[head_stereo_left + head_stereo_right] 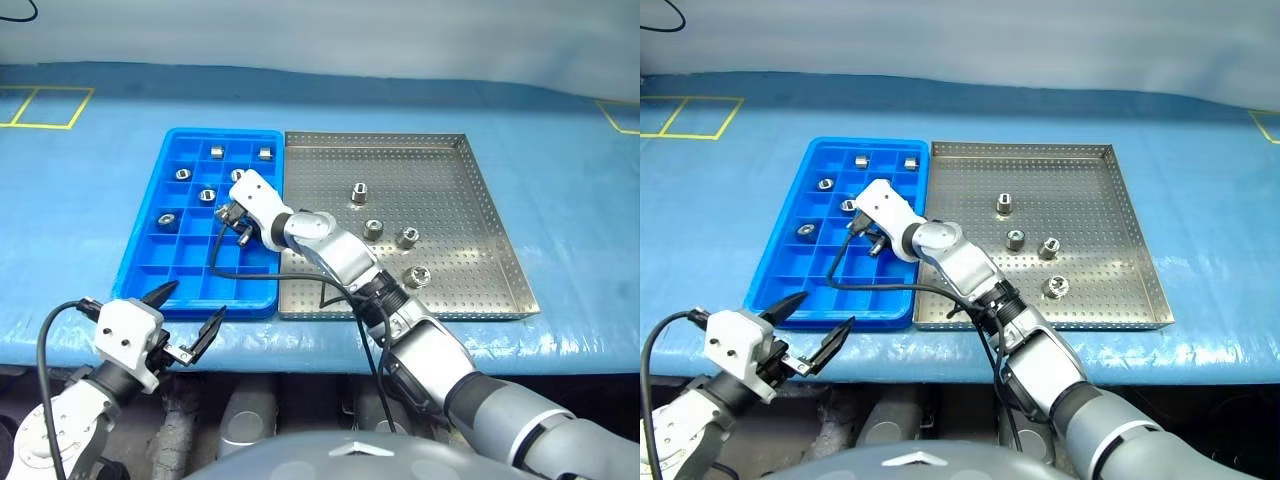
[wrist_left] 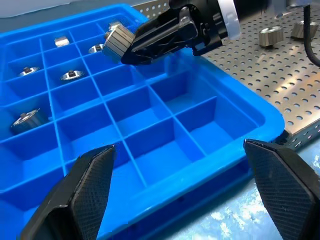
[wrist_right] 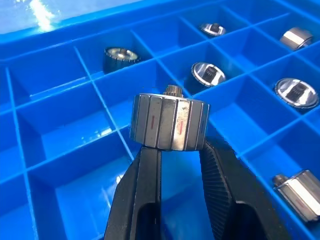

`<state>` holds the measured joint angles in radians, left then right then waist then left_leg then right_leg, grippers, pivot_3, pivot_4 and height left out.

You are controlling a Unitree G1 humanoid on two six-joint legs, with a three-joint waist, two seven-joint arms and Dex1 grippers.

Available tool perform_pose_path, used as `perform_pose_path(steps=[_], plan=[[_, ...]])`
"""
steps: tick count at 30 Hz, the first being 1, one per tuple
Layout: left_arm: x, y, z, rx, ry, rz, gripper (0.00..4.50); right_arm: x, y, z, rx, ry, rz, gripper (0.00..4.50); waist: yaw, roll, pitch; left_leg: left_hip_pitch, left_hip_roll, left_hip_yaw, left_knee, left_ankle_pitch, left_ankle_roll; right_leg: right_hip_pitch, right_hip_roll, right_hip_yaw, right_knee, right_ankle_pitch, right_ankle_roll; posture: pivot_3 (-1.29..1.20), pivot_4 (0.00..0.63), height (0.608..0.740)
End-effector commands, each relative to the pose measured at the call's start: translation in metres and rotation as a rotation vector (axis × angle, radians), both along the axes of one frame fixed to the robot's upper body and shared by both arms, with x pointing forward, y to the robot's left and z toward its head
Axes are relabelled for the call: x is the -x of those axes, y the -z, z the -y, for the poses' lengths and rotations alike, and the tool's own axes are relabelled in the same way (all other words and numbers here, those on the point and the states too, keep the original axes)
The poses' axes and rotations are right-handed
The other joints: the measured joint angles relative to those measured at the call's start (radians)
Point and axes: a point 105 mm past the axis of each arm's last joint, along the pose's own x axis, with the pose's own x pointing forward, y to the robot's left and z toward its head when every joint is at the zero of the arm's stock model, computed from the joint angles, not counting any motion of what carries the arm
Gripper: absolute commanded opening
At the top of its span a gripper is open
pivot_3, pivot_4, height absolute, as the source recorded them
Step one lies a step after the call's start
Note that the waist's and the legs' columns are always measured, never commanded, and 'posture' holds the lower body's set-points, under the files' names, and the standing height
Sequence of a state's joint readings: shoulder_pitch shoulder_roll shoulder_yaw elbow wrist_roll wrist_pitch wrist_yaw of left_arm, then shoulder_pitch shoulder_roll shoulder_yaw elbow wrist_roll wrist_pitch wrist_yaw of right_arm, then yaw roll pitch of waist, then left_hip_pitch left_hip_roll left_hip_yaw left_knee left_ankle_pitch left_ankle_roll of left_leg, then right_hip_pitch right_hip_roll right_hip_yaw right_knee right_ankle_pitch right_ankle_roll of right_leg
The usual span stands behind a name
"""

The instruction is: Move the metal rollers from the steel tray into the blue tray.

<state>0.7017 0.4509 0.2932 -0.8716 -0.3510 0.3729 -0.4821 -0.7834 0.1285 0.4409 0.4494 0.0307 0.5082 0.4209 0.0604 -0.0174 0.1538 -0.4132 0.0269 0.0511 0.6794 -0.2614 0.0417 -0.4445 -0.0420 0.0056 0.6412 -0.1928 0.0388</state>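
Observation:
The blue tray (image 1: 150, 200) lies left of the steel tray (image 1: 450, 180), and the two touch along their sides. Several metal rollers (image 1: 373, 229) stand on the steel tray. Several more (image 1: 183, 173) sit in the blue tray's far compartments. My right gripper (image 1: 232, 215) hangs over the middle of the blue tray, shut on one metal roller (image 3: 169, 122), which is held above an empty compartment. My left gripper (image 1: 192, 305) is open and holds nothing, low at the blue tray's near left corner, by the table's front edge.
A blue cover (image 1: 80, 250) spreads over the table. Yellow tape lines (image 1: 45, 105) mark its far left. My right arm's black cable (image 1: 250, 272) drapes across the blue tray's near compartments. The table's front edge (image 1: 560, 355) runs just below both trays.

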Motion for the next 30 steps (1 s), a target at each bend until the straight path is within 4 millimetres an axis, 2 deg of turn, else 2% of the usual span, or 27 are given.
perform_pose_path(steps=[1, 8, 10, 13, 18, 22, 25, 30], plan=[[0.003, -0.014, 0.005, -0.019, -0.004, 0.066, 4.5, 0.004, -0.021, -0.024, -0.058, -0.052, 0.05, 0.77, 0.007, 0.001, 0.0, 0.001, 0.0, 0.0, 0.0, 0.0, 0.0, 0.0, 0.0, 0.0, 0.0, 0.0, 0.0, 0.35, 0.15, 0.74], [0.007, -0.013, 0.006, -0.011, -0.024, 0.065, 4.5, -0.014, -0.01, -0.009, -0.025, 0.008, 0.03, 0.77, 0.037, 0.002, 0.001, 0.001, 0.0, -0.004, 0.0, 0.0, -0.001, -0.001, 0.0, -0.005, -0.001, -0.001, -0.001, 0.38, 0.15, 0.74], [0.006, -0.013, 0.007, -0.007, -0.02, 0.066, 4.5, -0.014, -0.007, -0.007, -0.009, 0.0, 0.019, 1.5, 0.042, 0.003, 0.002, 0.0, 0.0, -0.005, 0.0, 0.0, -0.001, 0.0, -0.001, -0.006, -0.002, -0.001, -0.001, 0.37, 0.15, 0.74], [0.003, -0.012, 0.009, -0.002, 0.002, 0.066, 4.5, -0.014, -0.008, -0.003, -0.006, -0.005, 0.027, 2.35, 0.041, 0.003, 0.002, 0.0, 0.0, -0.006, 0.0, 0.0, -0.001, 0.0, -0.001, -0.007, -0.003, -0.001, -0.001, 0.33, 0.15, 0.74], [-0.008, -0.017, 0.016, 0.009, 0.071, 0.087, 4.5, -0.015, -0.036, 0.012, -0.094, 0.026, 0.066, 4.0, 0.035, 0.003, 0.002, -0.003, 0.0, -0.007, 0.0, 0.0, -0.001, 0.0, -0.001, -0.008, -0.004, -0.001, -0.001, 0.26, 0.15, 0.74], [-0.021, -0.032, 0.027, 0.067, 0.152, 0.147, 4.5, -0.01, -0.074, 0.037, -0.244, 0.076, 0.081, 4.0, 0.029, 0.004, 0.002, -0.005, -0.001, -0.007, 0.0, 0.0, -0.002, 0.001, -0.001, -0.008, -0.003, -0.001, -0.001, 0.19, 0.15, 0.74], [-0.039, -0.044, 0.034, 0.104, 0.211, 0.196, 4.5, -0.005, -0.095, 0.068, -0.326, 0.155, 0.114, 4.0, 0.02, 0.005, 0.003, -0.005, -0.001, -0.007, 0.0, 0.0, -0.002, 0.001, -0.001, -0.008, -0.002, -0.001, -0.002, 0.1, 0.15, 0.74], [-0.074, -0.049, 0.044, 0.086, 0.274, 0.208, 4.5, -0.003, -0.087, 0.125, -0.246, 0.378, 0.189, 4.0, -0.019, 0.005, 0.002, -0.003, -0.002, -0.006, 0.001, 0.0, -0.002, 0.005, -0.001, -0.008, -0.001, -0.001, -0.001, 0.0, 0.15, 0.74]])
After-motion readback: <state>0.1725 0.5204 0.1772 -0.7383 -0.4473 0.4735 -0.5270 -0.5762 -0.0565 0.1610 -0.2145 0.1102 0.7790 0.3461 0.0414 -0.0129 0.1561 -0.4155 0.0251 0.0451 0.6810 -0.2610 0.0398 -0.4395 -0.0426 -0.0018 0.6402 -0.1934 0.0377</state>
